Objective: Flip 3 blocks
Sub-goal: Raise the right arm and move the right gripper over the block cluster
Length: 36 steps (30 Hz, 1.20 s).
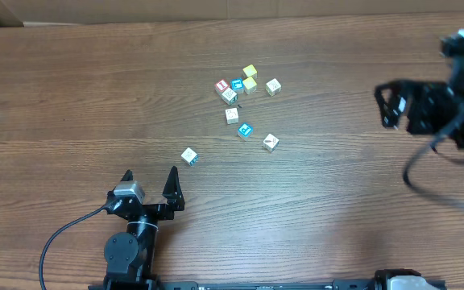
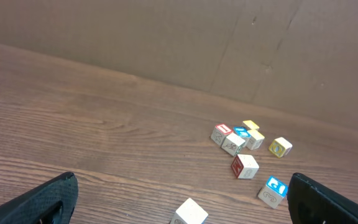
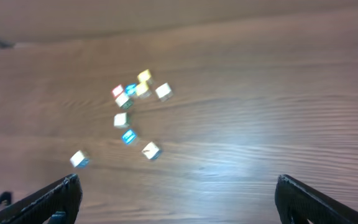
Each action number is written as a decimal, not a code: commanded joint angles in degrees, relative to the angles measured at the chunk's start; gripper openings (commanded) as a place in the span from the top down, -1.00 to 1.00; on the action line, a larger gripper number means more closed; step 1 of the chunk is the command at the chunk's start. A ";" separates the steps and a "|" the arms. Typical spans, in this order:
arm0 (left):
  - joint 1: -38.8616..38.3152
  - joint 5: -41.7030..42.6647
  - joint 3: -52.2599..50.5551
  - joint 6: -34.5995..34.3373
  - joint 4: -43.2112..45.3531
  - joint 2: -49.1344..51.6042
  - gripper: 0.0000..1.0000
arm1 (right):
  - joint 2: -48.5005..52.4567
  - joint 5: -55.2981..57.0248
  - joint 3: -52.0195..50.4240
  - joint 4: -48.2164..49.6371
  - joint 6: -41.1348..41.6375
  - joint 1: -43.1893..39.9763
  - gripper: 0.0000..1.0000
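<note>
Several blocks (image 1: 245, 130) ahead of left tool (image 1: 151, 172)

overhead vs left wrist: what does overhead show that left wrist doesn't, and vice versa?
Only overhead: the right arm by the table's right edge, the left arm's cable, and a cream block with a red mark right of the blue-faced block.
Only left wrist: the cardboard wall face-on, plus block side faces.
Both: the block cluster, the blue-faced block, and the lone cream block nearest the open left claw.
</note>
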 commanded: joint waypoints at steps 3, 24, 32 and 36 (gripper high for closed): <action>0.26 0.44 -0.20 0.87 0.09 -0.61 -0.99 | 8.33 -15.78 1.49 -0.74 0.07 -0.37 -0.94; 0.26 0.44 -0.20 0.90 0.09 -0.61 -0.99 | 33.05 1.88 0.57 -0.26 12.22 10.62 -0.15; 0.26 0.44 -0.20 0.90 0.11 -0.61 -0.99 | 38.29 1.84 -3.93 5.84 15.69 14.38 -0.20; 0.26 0.44 -0.20 0.90 0.11 -0.61 -0.99 | 39.06 1.84 -9.92 12.50 19.02 17.22 -0.20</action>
